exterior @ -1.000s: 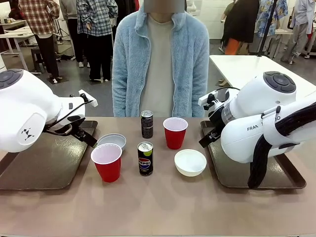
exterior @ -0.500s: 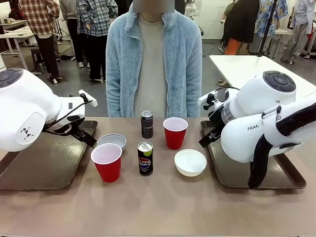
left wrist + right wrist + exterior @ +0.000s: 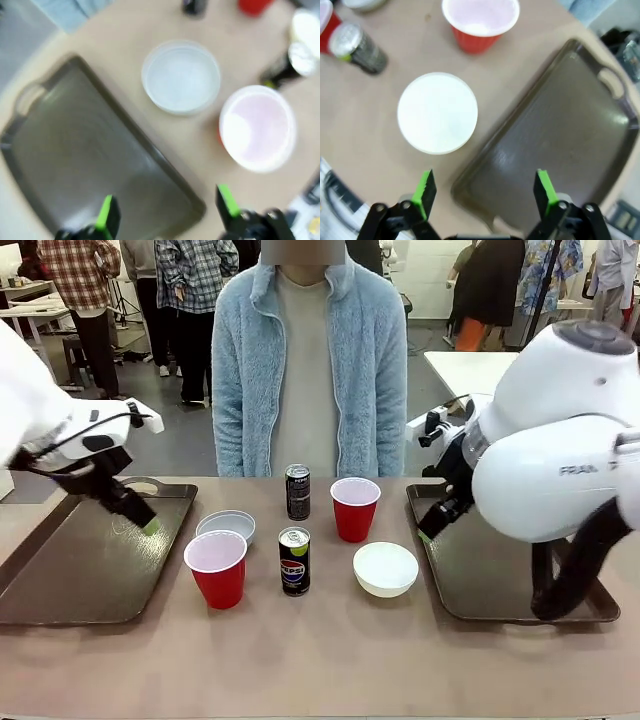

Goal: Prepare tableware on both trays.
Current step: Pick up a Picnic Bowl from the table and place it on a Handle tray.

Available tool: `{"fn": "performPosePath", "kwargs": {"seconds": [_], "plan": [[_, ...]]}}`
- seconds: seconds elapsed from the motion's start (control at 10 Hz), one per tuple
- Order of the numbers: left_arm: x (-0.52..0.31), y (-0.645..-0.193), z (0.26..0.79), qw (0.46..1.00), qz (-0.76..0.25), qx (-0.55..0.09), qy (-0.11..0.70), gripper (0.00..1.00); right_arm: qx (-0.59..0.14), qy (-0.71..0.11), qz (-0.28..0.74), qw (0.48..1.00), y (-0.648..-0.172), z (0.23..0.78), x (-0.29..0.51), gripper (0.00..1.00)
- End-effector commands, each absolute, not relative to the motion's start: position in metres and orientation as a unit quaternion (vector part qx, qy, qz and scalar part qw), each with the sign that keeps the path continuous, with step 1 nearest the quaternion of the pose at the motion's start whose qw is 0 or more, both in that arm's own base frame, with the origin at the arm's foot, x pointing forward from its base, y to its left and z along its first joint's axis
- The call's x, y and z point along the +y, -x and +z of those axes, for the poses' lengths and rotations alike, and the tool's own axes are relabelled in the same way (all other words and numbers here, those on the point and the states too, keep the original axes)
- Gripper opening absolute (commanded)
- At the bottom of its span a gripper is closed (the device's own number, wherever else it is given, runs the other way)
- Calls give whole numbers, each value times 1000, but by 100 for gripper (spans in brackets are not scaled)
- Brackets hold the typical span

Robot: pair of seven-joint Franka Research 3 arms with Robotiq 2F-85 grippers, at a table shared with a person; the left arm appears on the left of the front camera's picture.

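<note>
Beige table [image 3: 320, 660] runs across the foreground, with a person [image 3: 308, 370] in a pale blue fleece standing at its far side and other people in the room behind. Left tray [image 3: 70, 580] lies at the table's left end and right tray [image 3: 470, 580] at its right end. All the tableware stands on the table between them. Far can [image 3: 298, 491] and far cup [image 3: 354, 507] stand side by side nearest the person. Near can [image 3: 294, 561] stands in the middle, with near cup [image 3: 216, 568] to its left and right bowl [image 3: 386, 569] to its right. Left bowl [image 3: 226, 526] sits just behind the near cup, close to the left tray's inner edge. Left gripper [image 3: 166, 205] hangs above the left tray's inner part, fingers spread wide with nothing between them. Its blurred wrist view shows one finger over the tray and the other past the rim, with the left bowl and near cup ahead. Right gripper [image 3: 485, 187] hangs over the right tray's inner rim, fingers likewise wide apart and holding nothing, one over the table beside the right bowl, the other over the tray.
</note>
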State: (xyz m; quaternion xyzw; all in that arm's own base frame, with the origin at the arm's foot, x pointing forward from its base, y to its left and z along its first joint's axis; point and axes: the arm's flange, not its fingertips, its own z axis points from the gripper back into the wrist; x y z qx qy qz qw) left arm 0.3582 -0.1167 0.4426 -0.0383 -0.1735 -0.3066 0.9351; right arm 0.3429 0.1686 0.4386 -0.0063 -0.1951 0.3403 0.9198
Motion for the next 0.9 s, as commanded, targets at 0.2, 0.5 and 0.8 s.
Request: {"fn": "performPosePath", "kwargs": {"seconds": [0.2, 0.5, 0.8], "plan": [[-100, -276, 448, 942, -318, -59, 89, 100, -64, -6, 275, 959, -239, 408, 144, 100], [-107, -299, 462, 943, -318, -45, 85, 100, -58, 21, 276, 959, -288, 444, 163, 100], [-103, -306, 447, 933, -309, -26, 181, 100, -64, -6, 249, 966, -292, 434, 157, 100]]}}
